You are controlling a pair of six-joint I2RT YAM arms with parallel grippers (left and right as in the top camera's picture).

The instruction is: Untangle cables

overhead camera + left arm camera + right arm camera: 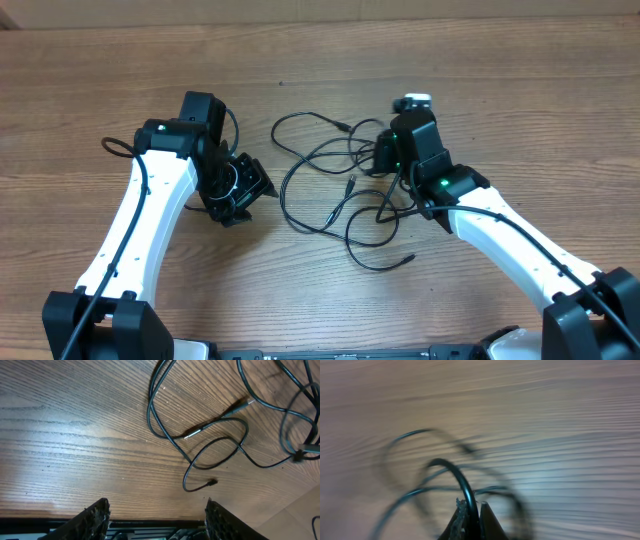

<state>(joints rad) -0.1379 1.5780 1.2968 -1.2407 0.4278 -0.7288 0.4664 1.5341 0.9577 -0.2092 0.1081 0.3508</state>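
Observation:
The cables (330, 190) lie as thin black loose loops on the wooden table between my two arms, with small plug ends pointing outward. My left gripper (262, 187) sits just left of the loops. In the left wrist view that gripper (157, 510) is open, nothing lies between its fingers (95, 517), and the cable loops (220, 425) and a plug end (212, 481) lie ahead of it. My right gripper (385, 160) is at the right side of the tangle. In the blurred right wrist view it (471, 510) is shut on one cable strand (455, 472) that arches up from its tips.
The wooden table (120, 90) stretches around the tangle on all sides. A white and black object (415, 101) shows just behind the right wrist. The arms' bases (100, 320) stand at the near edge.

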